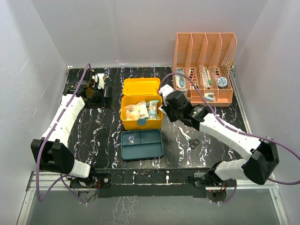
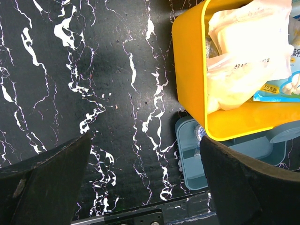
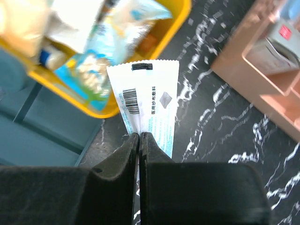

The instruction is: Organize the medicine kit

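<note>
The yellow medicine kit (image 1: pixel 140 123) stands open at the table's middle, lid (image 1: pixel 141 86) tipped back, filled with white and blue packets (image 1: pixel 140 110). Its teal divided insert tray (image 1: pixel 142 144) lies on the table just in front of it. My right gripper (image 3: pixel 139 136) is shut on a white and blue gauze packet (image 3: pixel 150 103) and holds it over the kit's right rim (image 3: pixel 140 70). It also shows in the top view (image 1: pixel 164 104). My left gripper (image 1: pixel 93 92) is open and empty at the far left, away from the kit (image 2: pixel 197 93).
An orange mesh file rack (image 1: pixel 204 65) with several supplies stands at the back right. Black scissors (image 1: pixel 191 140) lie on the table right of the tray, under my right arm. White walls enclose the table on three sides.
</note>
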`<state>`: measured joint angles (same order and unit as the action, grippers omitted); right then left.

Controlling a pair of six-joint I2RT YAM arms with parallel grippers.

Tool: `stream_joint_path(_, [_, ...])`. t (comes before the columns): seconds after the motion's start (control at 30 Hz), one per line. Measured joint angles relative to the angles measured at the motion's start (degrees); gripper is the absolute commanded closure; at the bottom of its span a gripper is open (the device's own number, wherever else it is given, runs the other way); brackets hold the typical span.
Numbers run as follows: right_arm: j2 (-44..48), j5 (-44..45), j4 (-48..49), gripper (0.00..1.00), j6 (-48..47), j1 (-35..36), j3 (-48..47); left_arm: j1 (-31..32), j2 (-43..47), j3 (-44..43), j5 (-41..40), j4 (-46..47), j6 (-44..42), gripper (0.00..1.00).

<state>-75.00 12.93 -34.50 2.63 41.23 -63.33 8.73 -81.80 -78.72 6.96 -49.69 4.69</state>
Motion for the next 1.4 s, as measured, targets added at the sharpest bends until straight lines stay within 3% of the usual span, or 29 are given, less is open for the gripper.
stream_joint_path(0.23, [0.00,-5.11,1.64,1.00,-11.80,7.67,-1.27,0.00,-0.31,0.42,0.07,0.57,-0.20,0.01])
stream_joint_path(0.67, [0.02,-6.12,3.10,1.00,-26.64,26.43,-2.23,0.00,-0.52,1.05,0.15,1.68,-0.90,0.01])
stream_joint_path(1.4, [-9.31,-8.63,9.70,1.00,-34.82,24.63,8.59,0.00,-3.74,1.09,2.12,1.64,-0.85,0.01])
